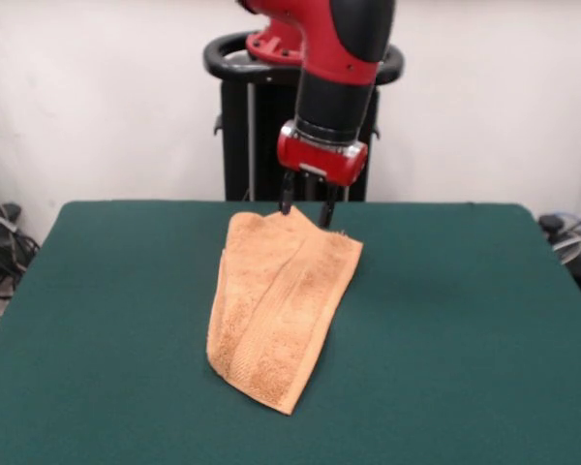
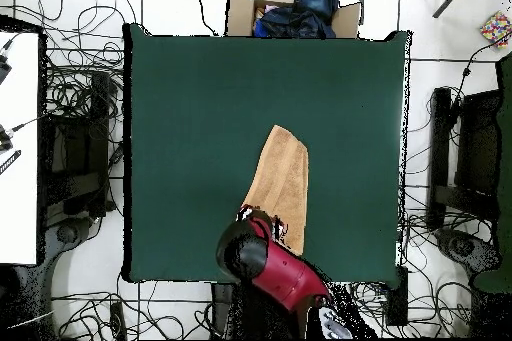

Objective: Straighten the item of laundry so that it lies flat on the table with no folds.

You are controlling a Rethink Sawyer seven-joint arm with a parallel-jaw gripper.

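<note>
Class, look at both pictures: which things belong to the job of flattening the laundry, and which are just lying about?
Part of the job:
- towel, folded lengthwise
- table
- gripper, at the towel's far edge

Just lying about:
- cardboard box of dark cloth, beyond the table
- cables on the floor
- black stand beside the table

Pale room, cables trailing everywhere

A plain white wall (image 1: 484, 97) is standing behind; black cables (image 2: 75, 87) are sprawling over the light floor (image 2: 180, 2), and what may be a cardboard box (image 2: 290, 12) is holding dark clothing.
</note>
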